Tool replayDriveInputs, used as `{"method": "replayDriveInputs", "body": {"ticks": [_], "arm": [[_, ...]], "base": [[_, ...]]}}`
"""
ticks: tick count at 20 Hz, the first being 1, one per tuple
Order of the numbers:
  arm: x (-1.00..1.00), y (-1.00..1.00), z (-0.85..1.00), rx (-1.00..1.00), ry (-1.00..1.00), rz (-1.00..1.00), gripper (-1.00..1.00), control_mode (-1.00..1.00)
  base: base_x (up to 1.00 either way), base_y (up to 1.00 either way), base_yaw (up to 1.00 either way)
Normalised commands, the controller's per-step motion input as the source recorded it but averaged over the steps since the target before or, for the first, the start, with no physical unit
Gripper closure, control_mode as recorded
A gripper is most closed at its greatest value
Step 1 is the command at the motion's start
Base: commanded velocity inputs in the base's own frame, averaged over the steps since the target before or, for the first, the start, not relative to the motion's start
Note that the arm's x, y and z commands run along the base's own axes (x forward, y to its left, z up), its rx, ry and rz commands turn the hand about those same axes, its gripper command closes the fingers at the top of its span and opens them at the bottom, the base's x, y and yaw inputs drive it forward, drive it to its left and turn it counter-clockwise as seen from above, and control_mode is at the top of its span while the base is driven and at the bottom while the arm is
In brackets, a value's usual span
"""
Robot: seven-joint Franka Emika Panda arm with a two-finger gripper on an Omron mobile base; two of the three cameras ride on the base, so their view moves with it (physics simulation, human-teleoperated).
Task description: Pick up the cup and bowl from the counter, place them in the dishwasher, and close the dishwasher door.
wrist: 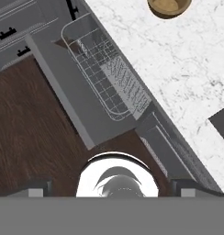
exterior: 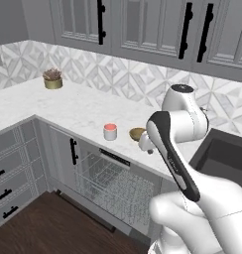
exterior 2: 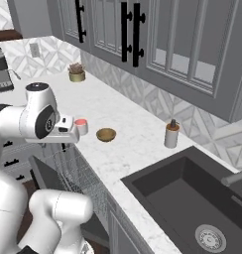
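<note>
The cup (exterior: 110,131) (exterior 2: 82,126), white with a pink inside, stands on the marble counter (exterior: 68,106) near its front edge. The brown bowl (exterior: 136,133) (exterior 2: 106,134) (wrist: 169,5) sits just to its right, partly hidden by my arm in the left base view. Below them the dishwasher is open, with its wire rack (exterior: 113,181) (wrist: 104,75) pulled out over the dropped door (wrist: 72,103). My gripper (wrist: 112,189) (exterior 2: 63,144) points down over the floor in front of the counter, well away from the cup. It is open with nothing between its fingers.
A dark sink (exterior 2: 192,198) is cut into the counter at the right, with a soap dispenser (exterior 2: 171,135) behind it. A gold pot with a plant (exterior: 53,79) stands far left. Grey drawers (exterior: 9,168) are to the left of the dishwasher. Dark wood floor (wrist: 26,133) lies below.
</note>
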Motion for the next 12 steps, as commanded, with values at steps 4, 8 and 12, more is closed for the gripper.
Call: {"method": "replayDriveInputs", "body": {"ticks": [4,8,12], "arm": [[0.43,-0.14,0.0,0.0,0.02,0.03,-1.0,-1.0],[0.92,-0.01,-0.01,0.0,0.04,0.02,-1.0,-1.0],[0.99,0.16,-0.05,0.0,0.0,-0.02,-1.0,-1.0]], "base": [[0.0,0.0,0.0],[0.0,0.0,0.0],[0.0,0.0,0.0]]}}
